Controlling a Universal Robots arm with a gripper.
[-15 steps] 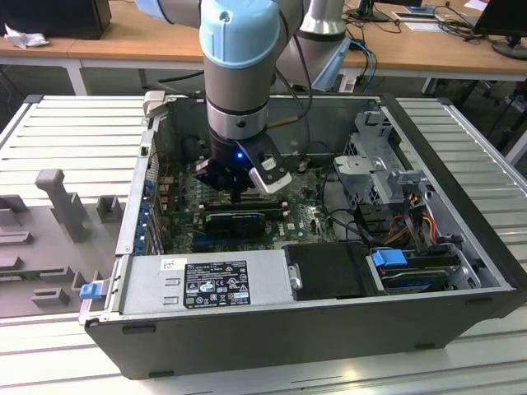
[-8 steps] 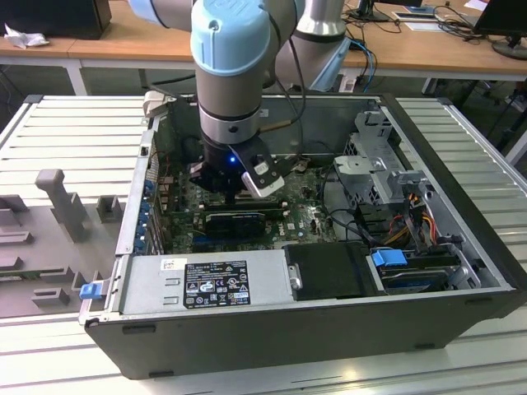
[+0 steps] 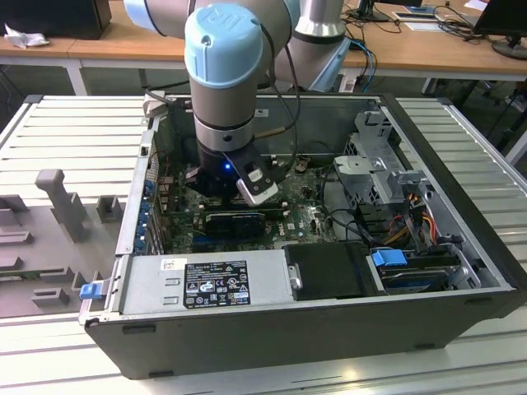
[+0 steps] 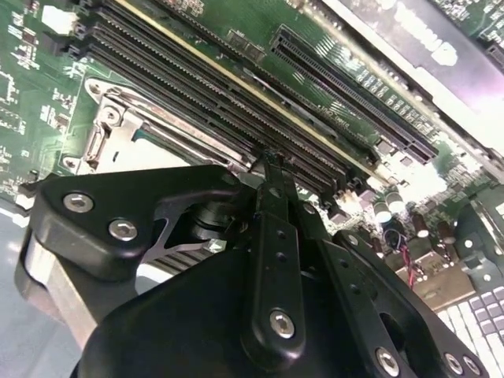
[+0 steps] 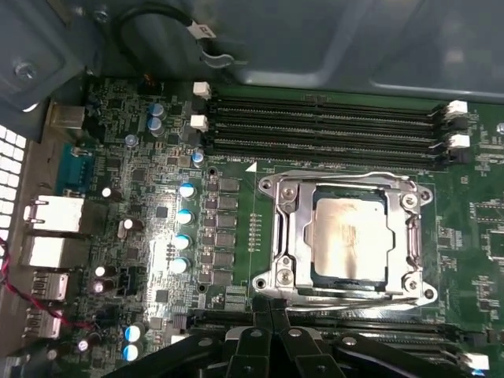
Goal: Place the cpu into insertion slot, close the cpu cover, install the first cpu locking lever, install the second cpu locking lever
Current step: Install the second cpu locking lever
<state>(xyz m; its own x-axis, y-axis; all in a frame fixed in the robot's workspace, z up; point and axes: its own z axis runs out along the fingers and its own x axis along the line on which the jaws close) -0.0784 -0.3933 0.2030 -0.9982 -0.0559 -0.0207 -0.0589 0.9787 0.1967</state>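
The robot arm (image 3: 221, 90) reaches down into an open computer case (image 3: 313, 271) that lies on a slatted grey surface (image 3: 58, 132). Its claw (image 5: 270, 311) hangs low over the green circuit board (image 5: 157, 260), just beside the chip socket and at the edge of the long black memory slots (image 5: 323, 126). In both wrist views its thin black fingers (image 4: 272, 236) meet at their tips, clenched together with nothing seen between them. In the first wrist view the chip (image 5: 349, 240) sits flat in its socket, its pale metal top showing through the square window of the cover (image 5: 285, 236), which lies down around it. Thin metal levers (image 5: 346, 293) run along the socket's edges.
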